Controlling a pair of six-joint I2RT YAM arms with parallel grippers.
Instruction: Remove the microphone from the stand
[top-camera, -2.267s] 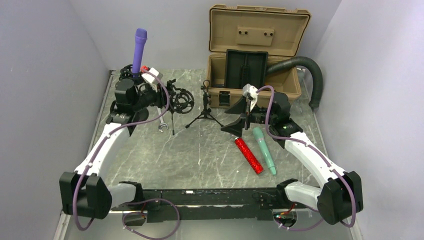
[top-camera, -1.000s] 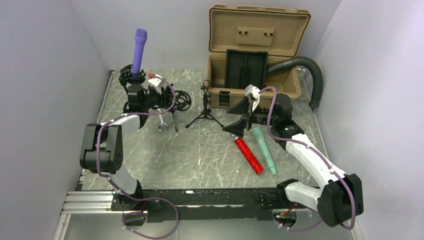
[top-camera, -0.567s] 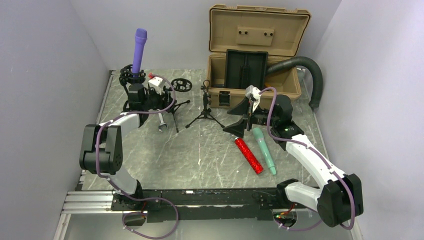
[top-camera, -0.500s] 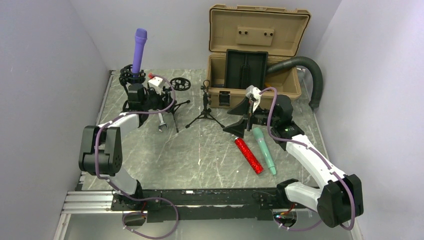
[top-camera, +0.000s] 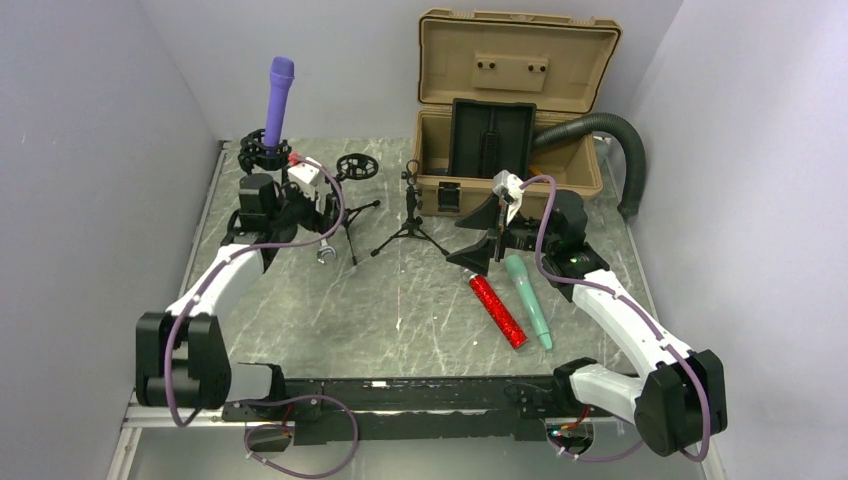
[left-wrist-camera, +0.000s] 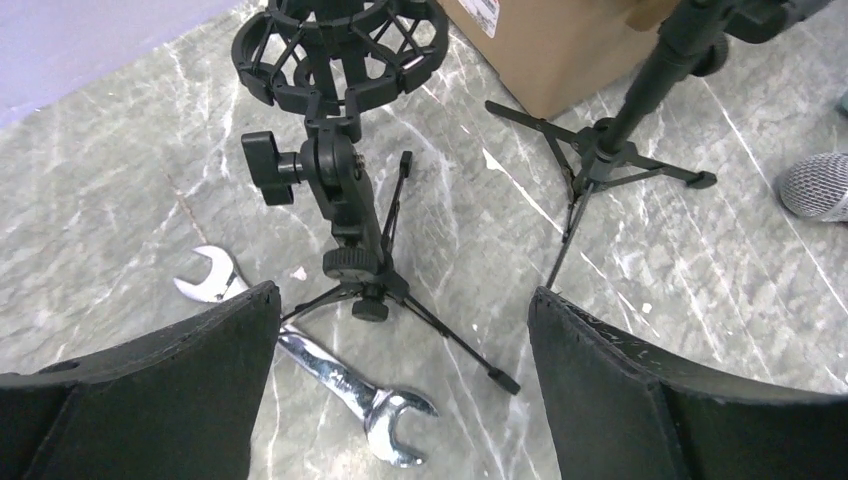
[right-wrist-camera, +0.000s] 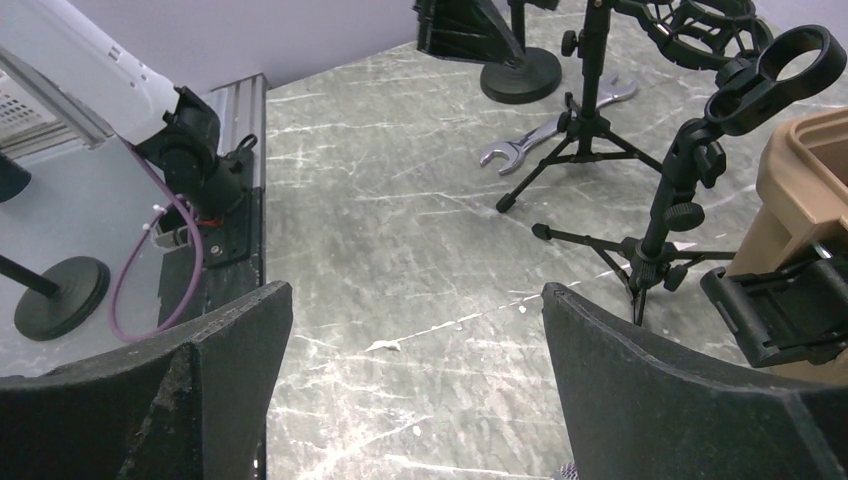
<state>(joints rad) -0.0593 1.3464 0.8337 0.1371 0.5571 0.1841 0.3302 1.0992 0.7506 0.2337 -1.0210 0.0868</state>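
Grey-veined marble is stretching away from the arm bases, and nearest me, toward the right of the tabletop (top-camera: 400, 320), a red glitter microphone (top-camera: 497, 310) and a teal microphone (top-camera: 527, 300) are lying side by side, off any stand. Just beyond their heads the right gripper (right-wrist-camera: 410, 300) is hovering with its fingers spread and nothing between them. Its arm is reaching forward from the near right corner.

On the left, something is just finishing. A moment ago the left gripper (left-wrist-camera: 402, 300) was pinching the small tripod stand (left-wrist-camera: 340, 200). Now its fingers are standing wide apart and empty, backing a little off it. The tripod stand is resting on its own three legs, its shock mount (left-wrist-camera: 335, 40) holding nothing, with a wrench (left-wrist-camera: 340, 385) lying by those legs. The left arm is changing shape too: its elbow, folded up high a moment ago, is still up high, now farther back toward the near left, wrist tipped down at the tripod. Toward the middle, a slimmer clip stand (left-wrist-camera: 610, 140) is standing, its clip empty as well.

Past all that, in the far left corner, the purple microphone (top-camera: 278, 100) is still sitting upright in its corner stand (top-camera: 256, 155), untouched. I'd say letting go of the tripod is freeing the left gripper for it.

Along the far edge an open tan case (top-camera: 510, 100) is sitting with a black hose (top-camera: 610, 135) curling out over its right side.
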